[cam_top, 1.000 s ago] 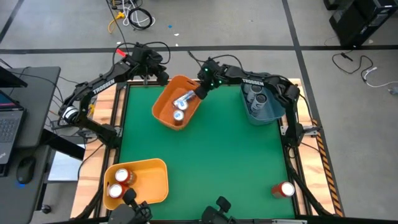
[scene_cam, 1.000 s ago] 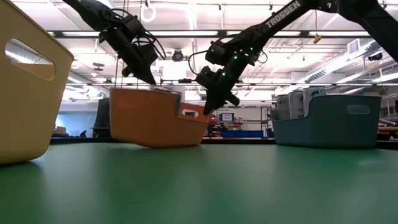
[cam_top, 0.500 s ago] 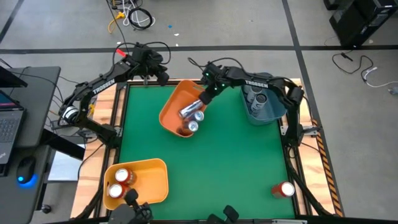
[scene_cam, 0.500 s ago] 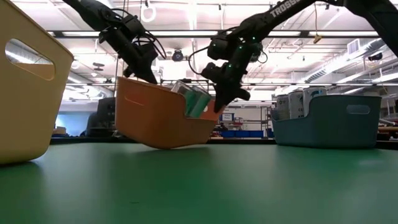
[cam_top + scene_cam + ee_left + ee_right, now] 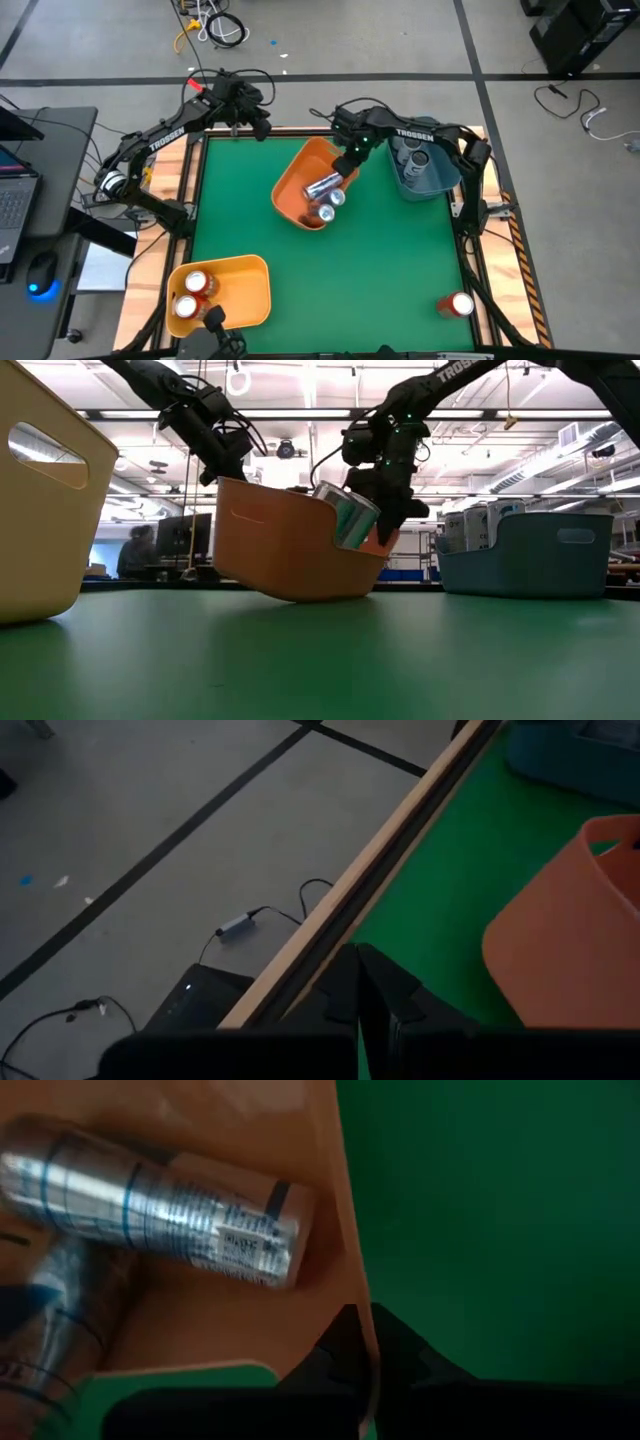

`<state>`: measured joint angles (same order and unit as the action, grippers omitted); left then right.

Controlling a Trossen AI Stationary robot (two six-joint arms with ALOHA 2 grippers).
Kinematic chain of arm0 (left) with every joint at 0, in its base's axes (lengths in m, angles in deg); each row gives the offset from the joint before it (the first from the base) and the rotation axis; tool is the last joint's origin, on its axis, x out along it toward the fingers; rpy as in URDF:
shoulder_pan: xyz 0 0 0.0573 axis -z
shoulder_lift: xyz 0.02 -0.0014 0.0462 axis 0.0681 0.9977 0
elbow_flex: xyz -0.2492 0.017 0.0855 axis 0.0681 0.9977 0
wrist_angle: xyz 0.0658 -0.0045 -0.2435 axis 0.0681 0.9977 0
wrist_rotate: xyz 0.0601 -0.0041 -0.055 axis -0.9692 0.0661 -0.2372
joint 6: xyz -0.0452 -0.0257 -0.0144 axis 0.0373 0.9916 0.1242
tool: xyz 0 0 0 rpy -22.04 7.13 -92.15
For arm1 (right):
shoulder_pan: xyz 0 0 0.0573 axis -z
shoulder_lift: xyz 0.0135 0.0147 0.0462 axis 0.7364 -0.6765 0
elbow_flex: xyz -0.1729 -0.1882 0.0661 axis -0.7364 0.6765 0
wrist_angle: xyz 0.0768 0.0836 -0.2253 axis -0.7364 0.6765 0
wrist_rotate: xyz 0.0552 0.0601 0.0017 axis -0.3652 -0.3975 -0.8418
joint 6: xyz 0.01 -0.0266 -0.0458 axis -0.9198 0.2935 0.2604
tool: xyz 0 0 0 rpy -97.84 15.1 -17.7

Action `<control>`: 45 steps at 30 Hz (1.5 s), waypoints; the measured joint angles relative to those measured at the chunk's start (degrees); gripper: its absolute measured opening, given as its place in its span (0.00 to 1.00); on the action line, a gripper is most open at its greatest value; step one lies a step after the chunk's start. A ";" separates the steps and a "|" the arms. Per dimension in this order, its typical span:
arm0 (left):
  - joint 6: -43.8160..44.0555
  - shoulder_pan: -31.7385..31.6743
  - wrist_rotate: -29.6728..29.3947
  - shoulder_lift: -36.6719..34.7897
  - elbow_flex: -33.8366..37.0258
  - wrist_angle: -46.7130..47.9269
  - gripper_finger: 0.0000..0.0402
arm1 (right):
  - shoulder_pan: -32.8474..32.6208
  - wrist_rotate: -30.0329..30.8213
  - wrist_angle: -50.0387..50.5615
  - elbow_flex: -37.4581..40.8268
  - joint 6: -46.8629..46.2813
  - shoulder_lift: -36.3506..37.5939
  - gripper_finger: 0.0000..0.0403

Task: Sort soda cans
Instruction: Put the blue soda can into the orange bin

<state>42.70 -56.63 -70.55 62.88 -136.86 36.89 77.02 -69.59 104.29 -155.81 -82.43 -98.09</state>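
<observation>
Near the counter's far edge: orange bin (image 5: 300, 190), tilted, light-blue cans (image 5: 322, 186) inside
Right gripper (image 5: 352, 165): jaws clamped on bin's rim
Left gripper (image 5: 262, 128): jaws together, far-left corner
Red can (image 5: 456, 304): near-right corner

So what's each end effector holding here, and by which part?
The right end effector pinches the orange bin by its rim, tilting it. The left end effector, shut, holds nothing.

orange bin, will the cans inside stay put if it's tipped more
Probably not. The orange bin already leans, pinched at its rim by the right gripper, and the cans lie on their sides against its wall, so they would likely roll. One can shows above the low rim and might spill out.
</observation>
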 joint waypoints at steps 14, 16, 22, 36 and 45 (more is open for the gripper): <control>0.83 4.70 1.29 0.02 0.00 -2.55 0.00 | -0.99 -0.82 13.05 0.11 -0.24 -0.22 0.02; 0.83 5.49 1.33 0.02 0.00 -2.47 0.00 | -0.97 -0.72 14.71 0.12 -0.92 -0.22 0.02; 0.44 7.13 1.30 0.37 0.00 -2.51 0.00 | -1.03 -0.17 13.93 0.13 -0.79 -0.22 0.04; -0.22 7.10 1.26 0.35 0.00 -2.58 0.00 | -1.05 3.97 7.93 0.17 0.55 -0.26 0.14; -0.35 7.10 1.26 0.35 0.00 -2.56 0.00 | -1.12 4.95 6.74 0.17 4.80 -0.27 0.23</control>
<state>42.35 -49.53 -69.29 63.23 -136.86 34.33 75.90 -64.64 111.03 -155.63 -77.63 -98.36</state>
